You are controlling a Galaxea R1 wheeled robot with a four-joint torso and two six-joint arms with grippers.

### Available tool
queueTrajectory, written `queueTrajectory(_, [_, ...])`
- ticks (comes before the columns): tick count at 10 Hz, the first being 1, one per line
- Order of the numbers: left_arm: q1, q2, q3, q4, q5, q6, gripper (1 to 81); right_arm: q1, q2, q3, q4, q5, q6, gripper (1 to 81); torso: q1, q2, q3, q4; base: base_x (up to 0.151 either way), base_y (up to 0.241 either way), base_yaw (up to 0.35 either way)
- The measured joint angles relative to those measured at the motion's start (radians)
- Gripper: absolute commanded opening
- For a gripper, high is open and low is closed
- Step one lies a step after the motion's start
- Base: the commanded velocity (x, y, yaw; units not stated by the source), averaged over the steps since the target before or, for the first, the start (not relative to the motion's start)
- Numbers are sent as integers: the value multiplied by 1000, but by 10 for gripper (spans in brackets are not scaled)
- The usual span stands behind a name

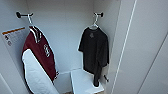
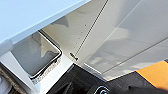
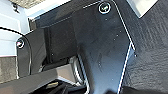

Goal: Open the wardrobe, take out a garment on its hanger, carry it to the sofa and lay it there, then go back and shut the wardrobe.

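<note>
The wardrobe stands open in the head view, its white inside facing me. The garment, a black short-sleeved top, hangs long at the right side of the inside. It is on the hanger, a thin white one hooked over a dark peg on the right wall. The garment's lower end drapes over a white shelf block. The wardrobe's inner wall and door pass close by in the left wrist view, with a small dark hinge fitting.
A maroon jacket with white sleeves hangs from a peg at the left. An orange-and-white label is on the left inner wall. The right door stands open. A white bin sits low in the wardrobe. Dark carpet covers the floor.
</note>
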Motion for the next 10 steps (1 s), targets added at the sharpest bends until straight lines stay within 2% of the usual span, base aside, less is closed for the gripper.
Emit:
queueTrajectory(4, [-161, -10, 95, 0, 86, -84, 811, 0, 0, 0, 0, 1, 0, 811, 0, 0, 0, 0, 0, 0, 0])
queueTrajectory(8, [-289, -11, 166, 0, 116, -161, 811, 0, 0, -1, 0, 9, 0, 811, 1, 1, 0, 0, 0, 0, 0])
queueTrajectory(10, [-395, -11, 180, 0, 132, -200, 811, 5, 0, -1, 0, 9, 0, 811, 1, 1, -20, 0, 0, 0, 0])
